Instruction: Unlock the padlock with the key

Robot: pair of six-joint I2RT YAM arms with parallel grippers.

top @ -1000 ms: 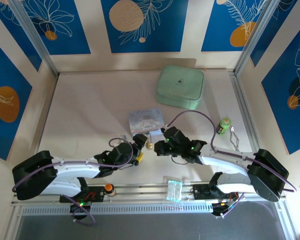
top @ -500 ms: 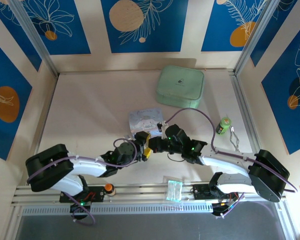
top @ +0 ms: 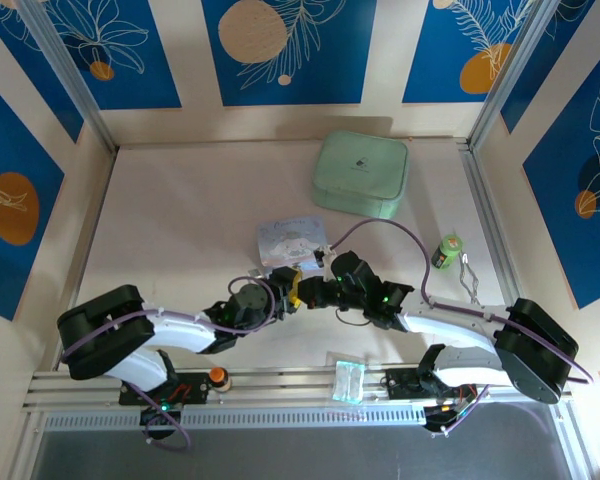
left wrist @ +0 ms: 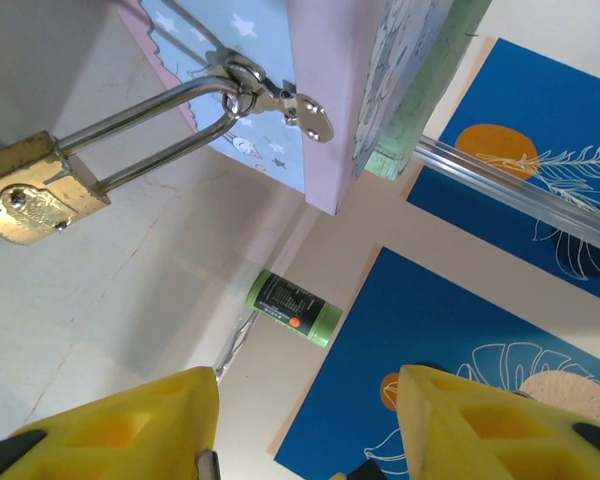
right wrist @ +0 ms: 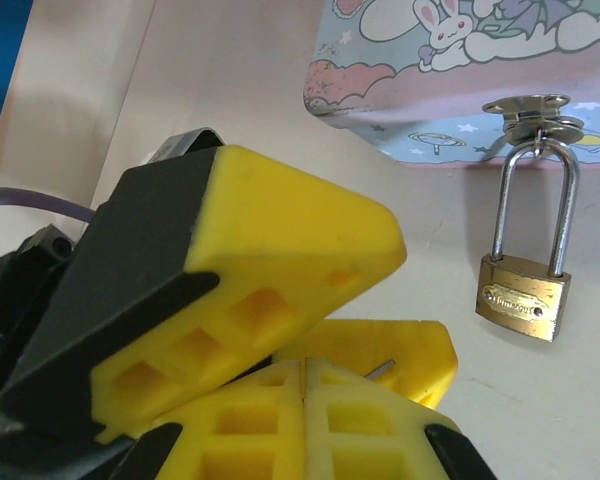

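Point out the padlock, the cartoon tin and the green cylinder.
padlock (right wrist: 523, 300), right wrist view, brass body.
cartoon tin (right wrist: 420, 95), right wrist view, printed side wall.
green cylinder (left wrist: 298, 308), left wrist view, labelled side.

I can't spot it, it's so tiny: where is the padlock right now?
In the right wrist view the padlock sits at the right, its shackle hooked through the clasp of the tin.

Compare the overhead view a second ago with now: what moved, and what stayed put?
The left gripper swung right and the right gripper left, meeting in front of the tin and covering the padlock from above. Nothing visibly grasped or released. Tin and green case stayed put.
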